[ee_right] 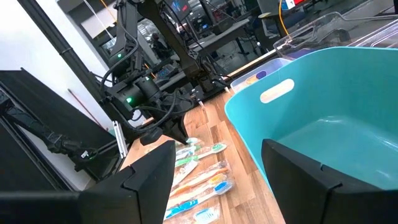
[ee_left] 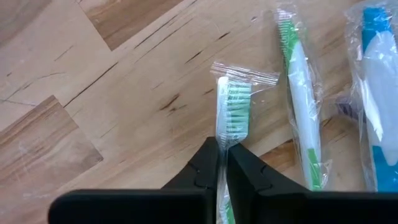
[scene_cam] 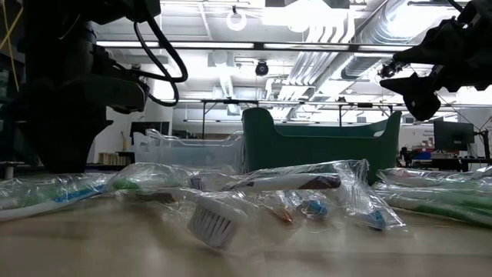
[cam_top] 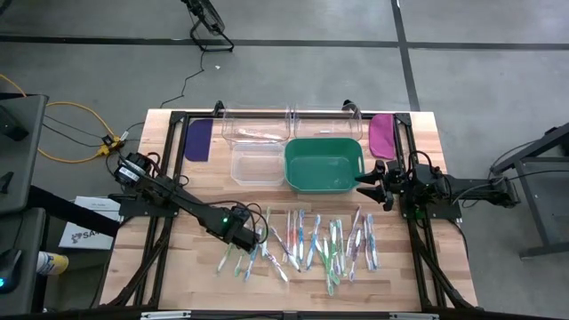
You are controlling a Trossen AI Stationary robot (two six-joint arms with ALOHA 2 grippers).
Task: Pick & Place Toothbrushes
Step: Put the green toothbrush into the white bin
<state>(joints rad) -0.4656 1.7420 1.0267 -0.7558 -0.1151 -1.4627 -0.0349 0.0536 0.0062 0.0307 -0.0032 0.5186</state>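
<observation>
Several wrapped toothbrushes (cam_top: 313, 242) in blue, green, pink and white lie in a row on the near part of the wooden table. My left gripper (cam_top: 256, 234) is at the left end of that row. The left wrist view shows it (ee_left: 222, 146) shut on a green-bristled toothbrush (ee_left: 234, 106) in a clear wrapper. A second green and white toothbrush (ee_left: 301, 93) lies beside it. My right gripper (cam_top: 369, 174) hovers open at the right rim of the green bin (cam_top: 291, 169), holding nothing (ee_right: 217, 168). My left gripper pinches the wrapped green toothbrush between its two fingers at the neck (ee_left: 224, 142), just below the bristle head. The brush runs on back between the fingers. The fingers (ee_left: 205, 162) point almost straight down, the arm reaching in from the table's left. Whether the head is lifted off the wood does not show.
Clear plastic containers (cam_top: 258, 167) (cam_top: 253, 129) (cam_top: 324, 124) stand left of and behind the green bin. Purple (cam_top: 197, 140) and magenta (cam_top: 382, 132) flat pieces lie at the far corners. In the low view, wrapped brushes (scene_cam: 292, 185) lie in front of the bin (scene_cam: 319, 146).
</observation>
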